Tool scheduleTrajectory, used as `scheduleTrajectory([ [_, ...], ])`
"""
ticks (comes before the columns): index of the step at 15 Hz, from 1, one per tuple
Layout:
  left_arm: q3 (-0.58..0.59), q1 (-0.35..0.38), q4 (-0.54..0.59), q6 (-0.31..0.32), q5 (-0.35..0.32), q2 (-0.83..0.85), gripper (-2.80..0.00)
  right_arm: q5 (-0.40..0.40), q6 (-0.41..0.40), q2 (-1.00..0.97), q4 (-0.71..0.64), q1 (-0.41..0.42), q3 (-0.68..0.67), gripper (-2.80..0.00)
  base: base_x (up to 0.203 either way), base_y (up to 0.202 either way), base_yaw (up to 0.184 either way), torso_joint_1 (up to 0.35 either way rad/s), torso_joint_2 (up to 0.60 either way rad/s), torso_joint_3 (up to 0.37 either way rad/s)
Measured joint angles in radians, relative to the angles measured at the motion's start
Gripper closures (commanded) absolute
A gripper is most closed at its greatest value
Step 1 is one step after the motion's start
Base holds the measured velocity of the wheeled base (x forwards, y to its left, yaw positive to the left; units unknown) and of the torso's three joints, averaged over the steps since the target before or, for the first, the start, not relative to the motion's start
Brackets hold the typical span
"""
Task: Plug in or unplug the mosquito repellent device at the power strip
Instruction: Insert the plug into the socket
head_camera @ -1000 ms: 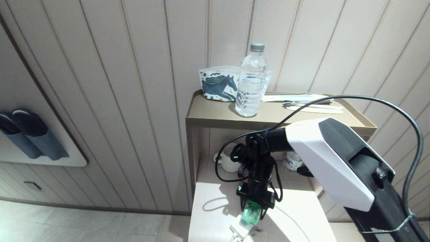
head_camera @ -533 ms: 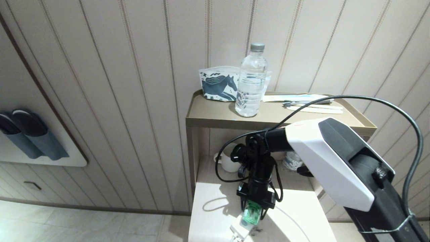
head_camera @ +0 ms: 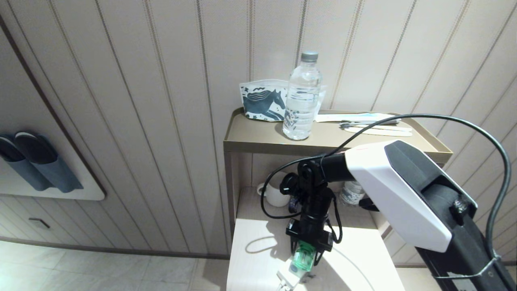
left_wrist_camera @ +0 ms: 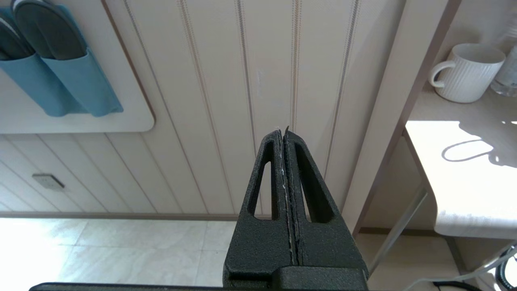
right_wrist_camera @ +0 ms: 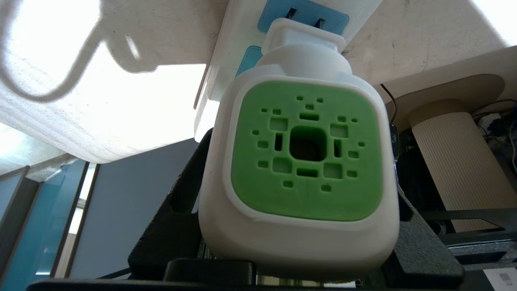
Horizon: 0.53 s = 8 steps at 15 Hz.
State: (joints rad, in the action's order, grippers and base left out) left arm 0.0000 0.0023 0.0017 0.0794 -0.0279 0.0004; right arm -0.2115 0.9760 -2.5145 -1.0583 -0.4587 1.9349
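Observation:
My right gripper point(head_camera: 305, 254) reaches down over the pale lower table point(head_camera: 254, 262) and is shut on the mosquito repellent device point(head_camera: 302, 258). Its black fingers point(right_wrist_camera: 177, 202) press both sides of the white body around the green vented top point(right_wrist_camera: 307, 157). The device's white plug end lies against a pale blue socket face point(right_wrist_camera: 335, 18) of the white power strip point(right_wrist_camera: 232, 52). That strip shows just below the device point(head_camera: 286, 278) at the table's near edge. Whether the prongs sit inside the socket is hidden. My left gripper point(left_wrist_camera: 284, 131) is shut and empty, parked beside the stand and facing the panelled wall.
A white ribbed mug point(head_camera: 276, 197) and a clear bottle point(head_camera: 350, 193) stand at the back of the lower table. The upper shelf point(head_camera: 258, 141) carries a water bottle point(head_camera: 302, 101), a horse-print pouch point(head_camera: 262, 106) and some utensils. Slippers in blue holders point(head_camera: 36, 165) hang on the wall at left.

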Motion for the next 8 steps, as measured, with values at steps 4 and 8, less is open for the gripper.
scheduleTrajectory([
  [4, 0.000, 0.000, 0.000, 0.000, 0.000, 0.000, 0.00, -0.001, 0.000, 0.015, 0.000, 0.000, -0.025, 0.00, 0.000, 0.000, 0.000, 0.000, 0.00, 0.000],
  [8, 0.000, 0.000, 0.000, 0.000, 0.001, 0.000, 0.00, 0.001, 0.001, 0.035, 0.002, -0.006, -0.062, 0.00, 0.000, 0.000, 0.000, 0.000, 0.00, 0.000],
])
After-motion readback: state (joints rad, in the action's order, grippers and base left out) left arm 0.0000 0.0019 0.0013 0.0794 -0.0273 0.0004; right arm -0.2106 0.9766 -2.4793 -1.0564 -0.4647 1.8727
